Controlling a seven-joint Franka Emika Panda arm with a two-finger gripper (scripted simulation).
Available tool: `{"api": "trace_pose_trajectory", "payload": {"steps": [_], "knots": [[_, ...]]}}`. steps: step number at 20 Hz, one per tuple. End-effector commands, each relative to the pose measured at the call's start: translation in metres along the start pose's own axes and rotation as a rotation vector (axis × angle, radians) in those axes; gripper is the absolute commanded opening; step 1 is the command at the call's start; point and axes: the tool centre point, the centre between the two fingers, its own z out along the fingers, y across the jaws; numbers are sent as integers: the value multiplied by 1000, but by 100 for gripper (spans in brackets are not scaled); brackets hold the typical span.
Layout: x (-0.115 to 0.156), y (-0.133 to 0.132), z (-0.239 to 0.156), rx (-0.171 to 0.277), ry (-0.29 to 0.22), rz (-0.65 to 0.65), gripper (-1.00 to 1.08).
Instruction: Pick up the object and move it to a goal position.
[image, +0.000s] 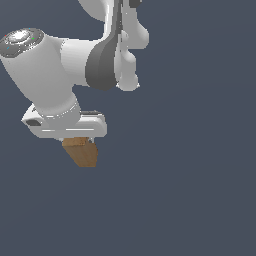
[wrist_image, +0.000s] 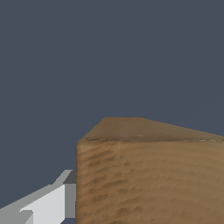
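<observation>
Small brown wood-textured rectangular block (image: 81, 151): left of frame centre in the exterior view, directly beneath the white gripper (image: 80, 142) (narrower than it). Gripper: clamped on the block; one finger (wrist_image: 48, 203) flanks it.

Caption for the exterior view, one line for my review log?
Panda end effector directly above a small wooden block, block protruding beneath the hand against a plain dark background.

Plain, uniform dark slate-blue backdrop (image: 200, 175)
</observation>
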Motion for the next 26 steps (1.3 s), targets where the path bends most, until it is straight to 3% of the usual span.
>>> {"api": "trace_pose_trajectory", "payload": {"steps": [1, 13, 26], "knots": [[1, 12, -29, -3, 10, 0, -100], [4, 59, -116, -3, 11, -1, -100], [7, 77, -150, -3, 11, -1, -100]]}}
